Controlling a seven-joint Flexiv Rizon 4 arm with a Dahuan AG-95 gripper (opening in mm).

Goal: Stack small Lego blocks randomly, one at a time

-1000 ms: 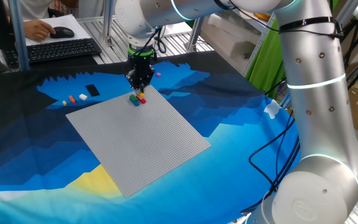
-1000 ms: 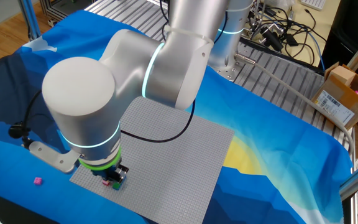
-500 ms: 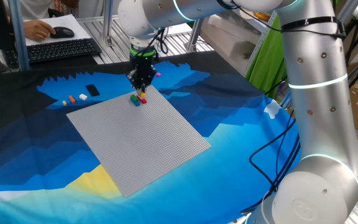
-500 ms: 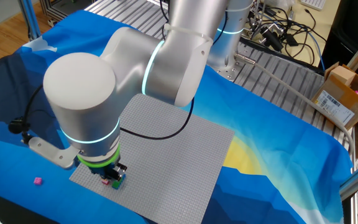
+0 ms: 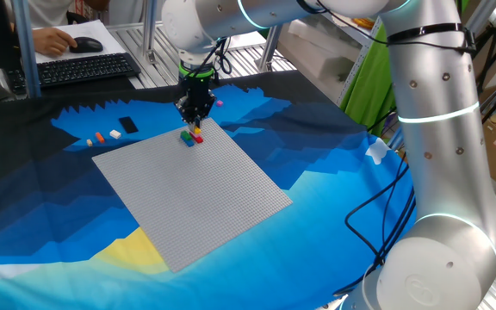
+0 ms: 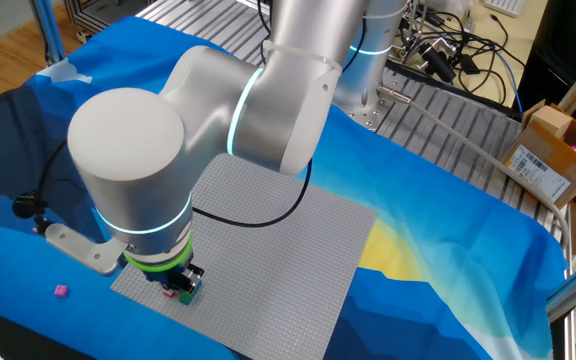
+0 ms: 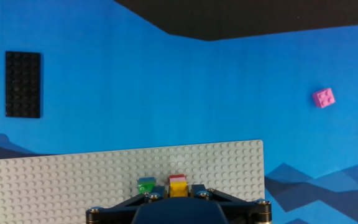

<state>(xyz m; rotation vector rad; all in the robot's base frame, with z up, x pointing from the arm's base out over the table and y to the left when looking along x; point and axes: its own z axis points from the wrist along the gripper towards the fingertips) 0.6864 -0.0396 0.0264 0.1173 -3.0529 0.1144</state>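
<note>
A small stack with a yellow block on top of red (image 7: 178, 186) stands on the grey baseplate (image 7: 73, 177) near its far corner. A green-on-blue block (image 7: 146, 185) stands just left of it. My gripper (image 7: 178, 194) hangs right over the yellow block, one finger on each side with thin gaps, so it is slightly open and holds nothing. In one fixed view the gripper (image 5: 195, 119) is just above the stack (image 5: 195, 136). In the other fixed view the arm hides most of the stack (image 6: 181, 292). A loose pink block (image 7: 324, 98) lies on the cloth to the right.
A black flat plate (image 7: 23, 84) lies on the blue cloth at the left. Orange (image 5: 100, 136) and white (image 5: 114, 133) blocks lie beside it. The pink block also shows in both fixed views (image 5: 220, 103) (image 6: 60, 291). A keyboard (image 5: 84, 69) is behind the table.
The gripper has stayed almost still over the stack. The blocks on the baseplate have not moved.
</note>
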